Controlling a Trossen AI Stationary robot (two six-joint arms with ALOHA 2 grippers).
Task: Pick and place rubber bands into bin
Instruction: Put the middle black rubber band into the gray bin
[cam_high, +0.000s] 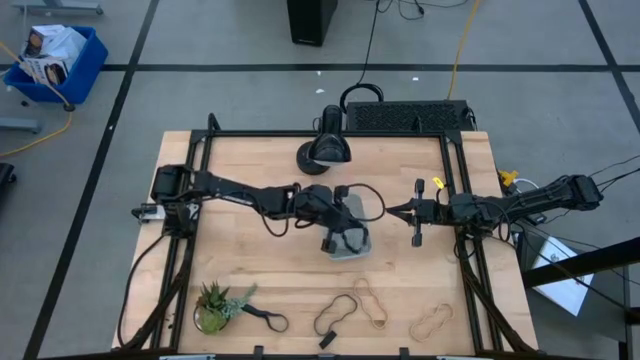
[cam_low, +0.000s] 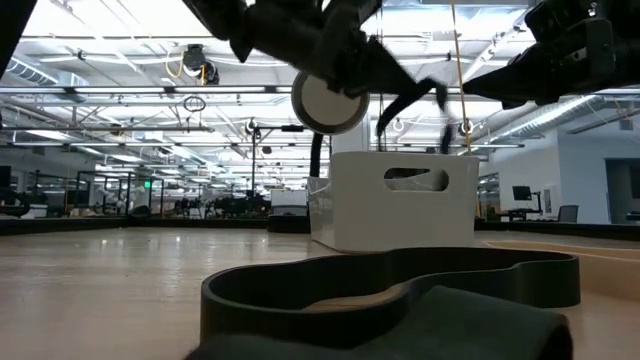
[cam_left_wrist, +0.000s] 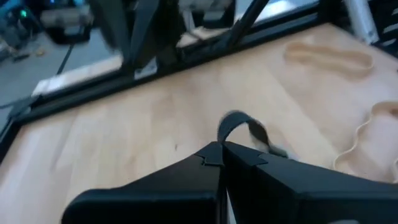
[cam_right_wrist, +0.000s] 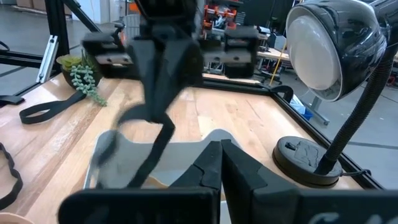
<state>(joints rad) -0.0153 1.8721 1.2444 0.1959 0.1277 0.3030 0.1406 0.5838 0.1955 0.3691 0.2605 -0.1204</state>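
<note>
The left gripper (cam_high: 334, 236) hangs over the bin (cam_high: 357, 209), which sits near the middle of the worktop (cam_high: 260, 270), and its fingers are clenched on a black rubber band (cam_left_wrist: 244, 124) that loops out past the fingertips in the left wrist view. The right gripper (cam_high: 395, 210) waits just beside the bin, on the side toward the worktop's right edge, with its fingers pressed together and nothing between them. Four more rubber bands lie along the near edge: a black band beside the plant (cam_high: 262, 318), a second black band (cam_high: 335, 313), a tan band (cam_high: 371, 301) next to it, and a second tan band (cam_high: 431, 321) toward the near right corner. Probable faults from this position: the floppy loop may drape over the bin's low rim on release and slide out onto the wood — the cause would be a release point too near the rim. The band may also cling to a finger pad and lift back out with the arm. The worktop is pale butcher-block wood in a black frame, with a small potted plant (cam_high: 213, 305) at the near left corner and a black desk lamp (cam_high: 328, 146) at the far edge. Beyond it lies grey flooring with dark tape lines, a blue crate (cam_high: 62, 62) and trailing cables — the low view shows an open hall with ceiling lights.
</note>
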